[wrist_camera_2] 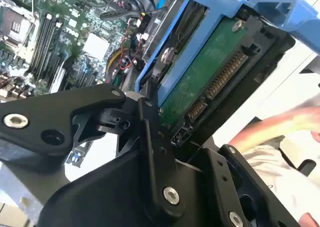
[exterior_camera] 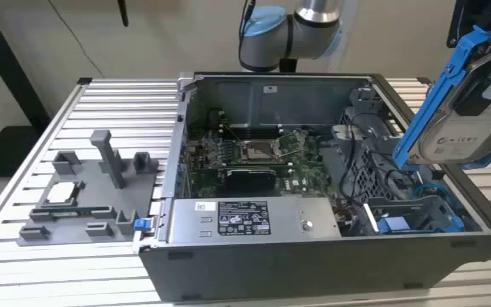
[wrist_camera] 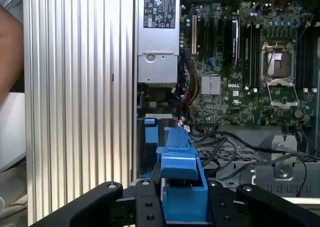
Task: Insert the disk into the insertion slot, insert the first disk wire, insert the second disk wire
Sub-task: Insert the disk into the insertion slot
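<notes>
Beside the case [exterior_camera: 314, 262], on the exterior view's left, sits a grey fixture [exterior_camera: 92, 192]. Inside the case lies the motherboard [exterior_camera: 254, 160]. At the case's near corner, on the exterior view's right, the slot [exterior_camera: 412, 216] shows blue rails. Above that corner we hold the disk [exterior_camera: 472, 125], tilted, our gripper [wrist_camera: 182, 202] pinching its blue frame. We judge the frame must level out and square with the slot's rails, clear of the cables [exterior_camera: 382, 171].

Silver metal disk [exterior_camera: 473, 125] in glossy blue plastic; matt grey sheet-metal case [exterior_camera: 314, 268]; ribbed metal table [exterior_camera: 117, 102].
</notes>
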{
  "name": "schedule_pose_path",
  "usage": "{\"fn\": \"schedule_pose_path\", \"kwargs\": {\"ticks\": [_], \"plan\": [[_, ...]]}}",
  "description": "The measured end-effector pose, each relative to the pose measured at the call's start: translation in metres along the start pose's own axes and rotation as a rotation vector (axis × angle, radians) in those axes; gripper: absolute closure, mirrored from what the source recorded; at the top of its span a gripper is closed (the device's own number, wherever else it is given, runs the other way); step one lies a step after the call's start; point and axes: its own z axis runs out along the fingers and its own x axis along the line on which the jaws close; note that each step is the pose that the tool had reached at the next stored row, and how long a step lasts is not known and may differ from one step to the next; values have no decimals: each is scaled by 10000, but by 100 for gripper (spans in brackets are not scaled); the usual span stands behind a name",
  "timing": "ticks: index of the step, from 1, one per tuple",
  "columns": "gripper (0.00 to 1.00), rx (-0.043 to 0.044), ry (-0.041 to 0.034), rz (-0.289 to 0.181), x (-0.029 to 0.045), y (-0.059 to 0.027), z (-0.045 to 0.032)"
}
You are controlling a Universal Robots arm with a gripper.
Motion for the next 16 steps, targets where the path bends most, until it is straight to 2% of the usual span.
{"fn": "schedule_pose_path", "kwargs": {"ticks": [7,16], "plan": [[100,0,1,0,2,0,8],[100,0,1,0,7,-16,74]]}}
